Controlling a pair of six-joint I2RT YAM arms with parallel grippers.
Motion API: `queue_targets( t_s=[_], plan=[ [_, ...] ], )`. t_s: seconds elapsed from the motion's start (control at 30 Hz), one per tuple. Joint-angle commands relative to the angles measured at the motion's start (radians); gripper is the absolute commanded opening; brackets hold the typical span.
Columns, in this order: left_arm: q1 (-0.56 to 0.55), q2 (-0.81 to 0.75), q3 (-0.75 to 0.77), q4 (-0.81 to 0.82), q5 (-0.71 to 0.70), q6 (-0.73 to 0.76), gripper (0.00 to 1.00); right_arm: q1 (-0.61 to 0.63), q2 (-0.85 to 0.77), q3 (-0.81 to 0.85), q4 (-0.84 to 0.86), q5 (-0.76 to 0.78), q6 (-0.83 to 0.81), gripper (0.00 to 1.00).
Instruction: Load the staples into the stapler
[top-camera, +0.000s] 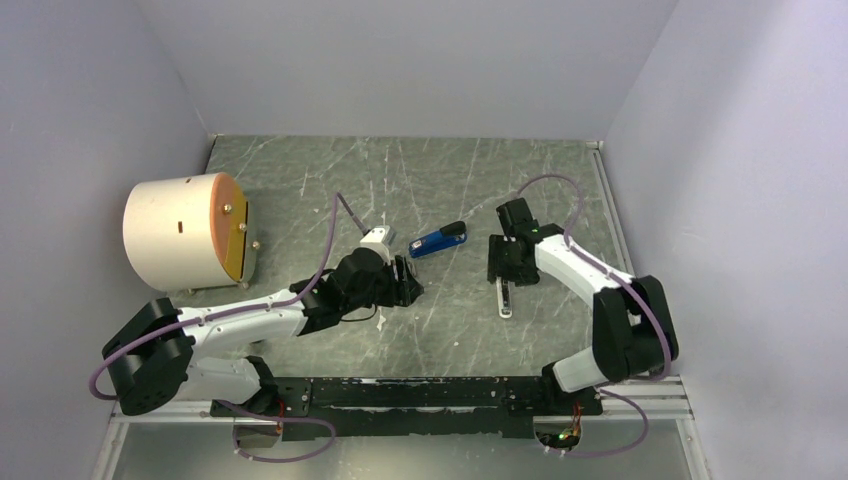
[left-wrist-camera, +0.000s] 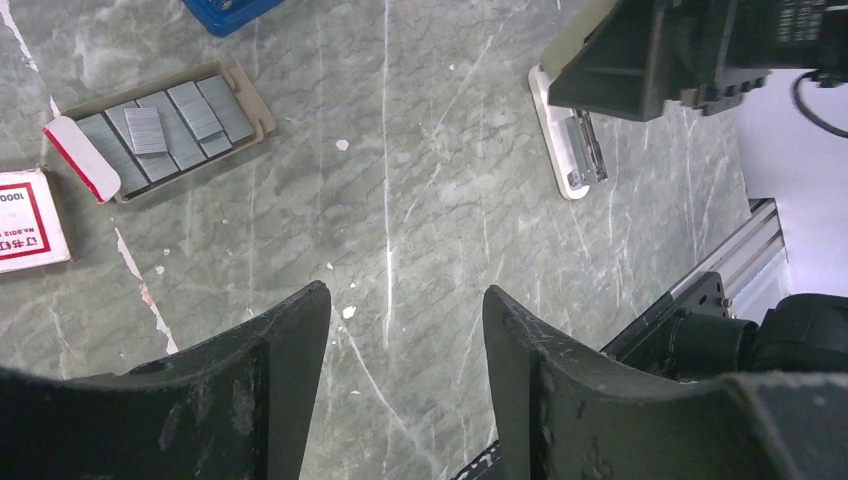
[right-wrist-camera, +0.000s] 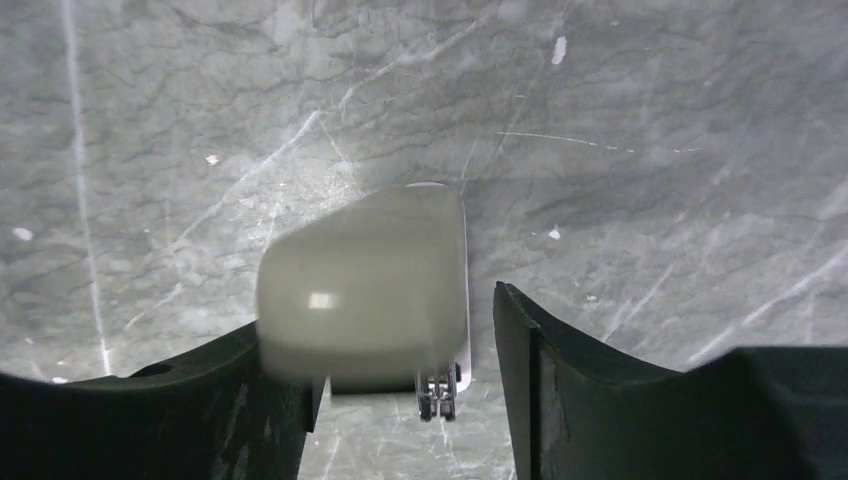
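Note:
The staples lie as grey ribbed strips in a small open tray at the upper left of the left wrist view, and show as a pale speck from above. Just beyond them the blue stapler lies flat, its corner at that view's top edge. My left gripper is open over bare table with nothing between its fingers, near the tray. My right gripper is open around a pale beige bar, which leans on the left finger with a gap to the right finger.
A red-and-white box sleeve lies beside the tray. The beige bar shows a metal channel. A large cream cylinder with an orange face stands at the far left. Grey walls close three sides; a black rail runs along the near edge.

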Motion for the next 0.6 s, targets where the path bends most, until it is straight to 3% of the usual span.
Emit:
queue_targets(
  t_s=[0.0,0.37,0.57],
  plan=[
    [-0.001,0.001,0.012,-0.013,-0.040,0.018,0.63,-0.006,-0.111,0.028,-0.037,0.033,0.029,0.63],
    [-0.001,-0.069,0.025,-0.086,-0.124,0.004,0.64,-0.006,-0.292,0.121,-0.036,0.034,0.019,0.62],
    [-0.001,-0.115,0.039,-0.140,-0.188,0.002,0.66,0.047,-0.176,0.247,0.077,-0.023,-0.025,0.61]
  ],
)
